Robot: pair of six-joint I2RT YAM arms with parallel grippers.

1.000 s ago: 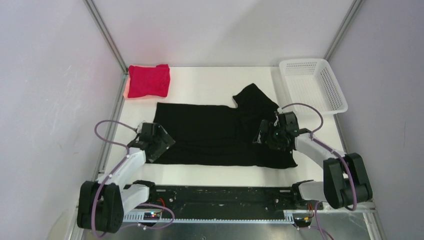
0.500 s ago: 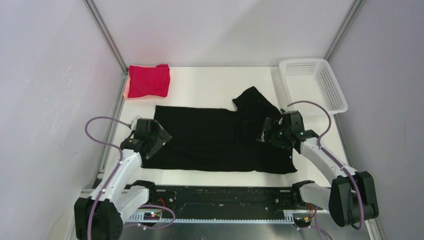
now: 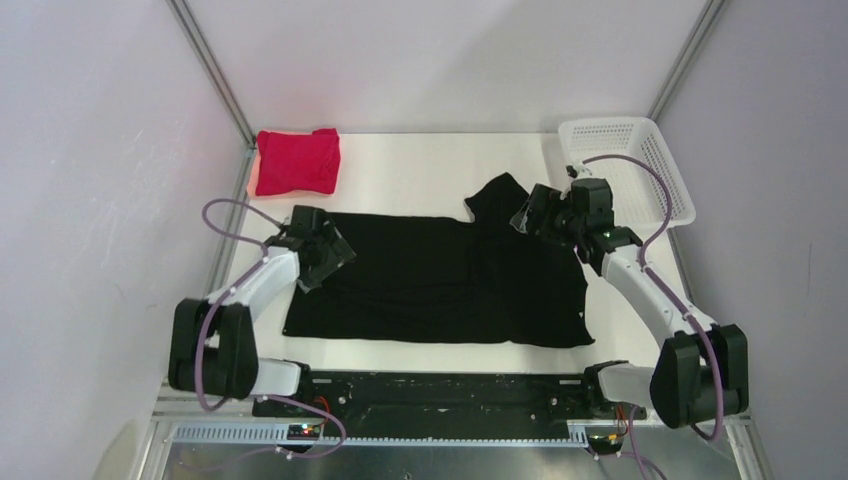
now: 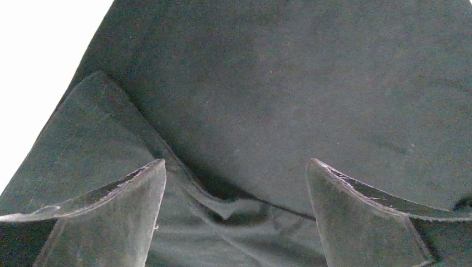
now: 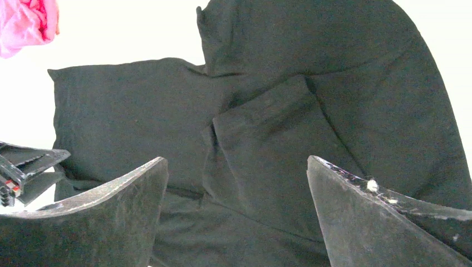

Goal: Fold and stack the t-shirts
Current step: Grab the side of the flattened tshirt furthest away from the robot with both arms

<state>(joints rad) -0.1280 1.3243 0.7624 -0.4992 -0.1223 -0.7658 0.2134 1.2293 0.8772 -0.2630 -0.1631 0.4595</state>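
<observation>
Now right arm raised and shifted toward far edge of black t-shirt [image 3: 440,285], left arm still over its left side; left gripper [image 3: 328,252], right gripper [image 3: 533,216] both released, empty; fold grasp pending.

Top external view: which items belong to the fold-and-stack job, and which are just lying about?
Job:
- large plain black cloth t-shirt, spread out mid-view, one sleeve folded in at the far right
- bright crimson-red cloth t-shirt, already bundled compactly at the far left

Lying about:
- white plastic mesh basket, far right, apart from both shirts
</observation>
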